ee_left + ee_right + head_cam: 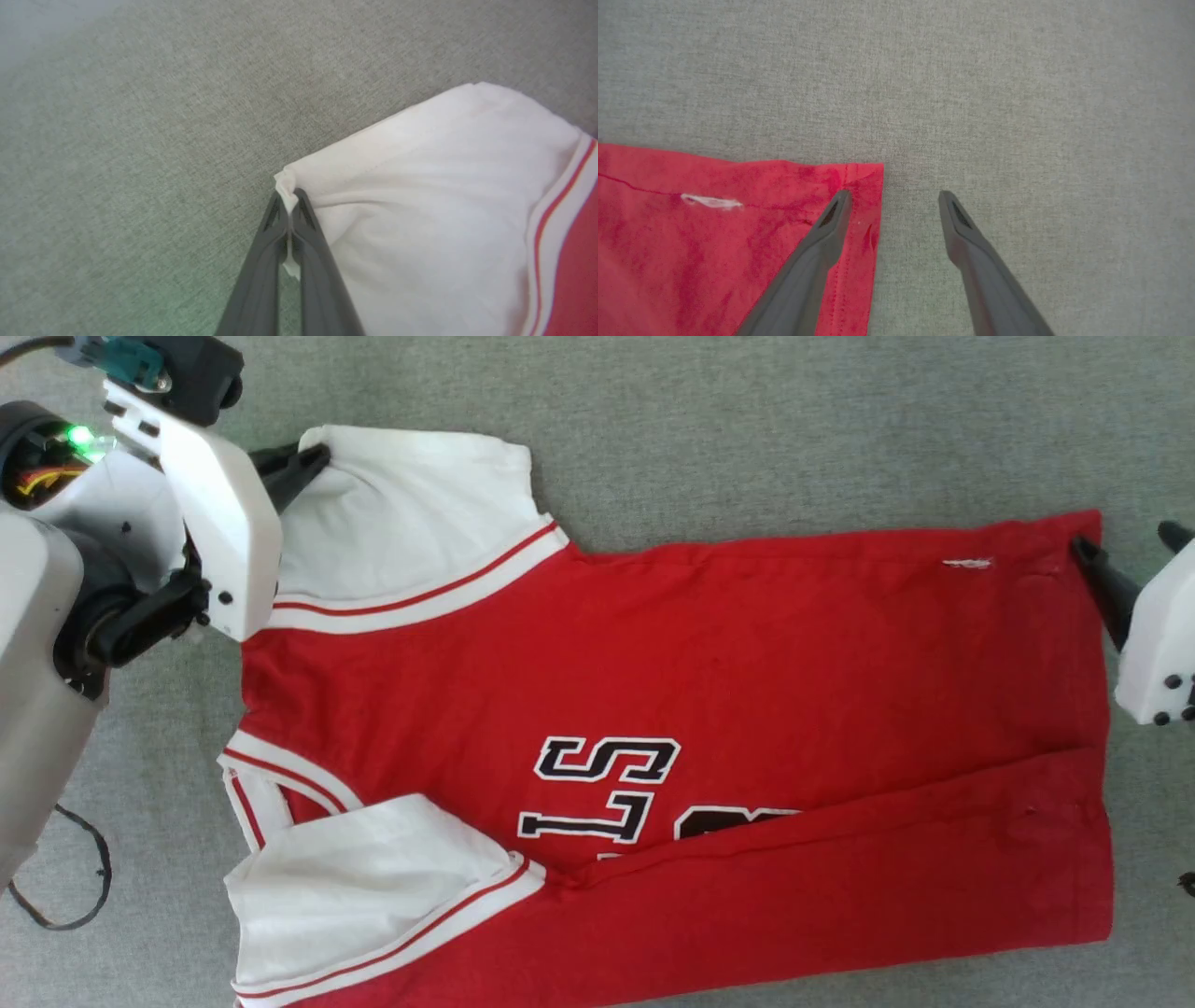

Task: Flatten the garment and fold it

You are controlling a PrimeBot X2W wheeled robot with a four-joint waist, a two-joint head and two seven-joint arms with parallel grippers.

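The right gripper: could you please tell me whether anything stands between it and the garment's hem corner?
Nothing visible does. The open right gripper straddles the hem corner of the garment, one finger over red cloth, the other over the grey surface.

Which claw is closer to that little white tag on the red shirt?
Right. The right gripper, open, straddles the hem corner near the tag; the left gripper pinches the far white sleeve.

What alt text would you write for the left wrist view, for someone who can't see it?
The left gripper, its two dark fingers shut, pinches the corner of a white sleeve of a red shirt. The sleeve lies on a grey woven surface, with red-and-white striped trim where it joins the red body.
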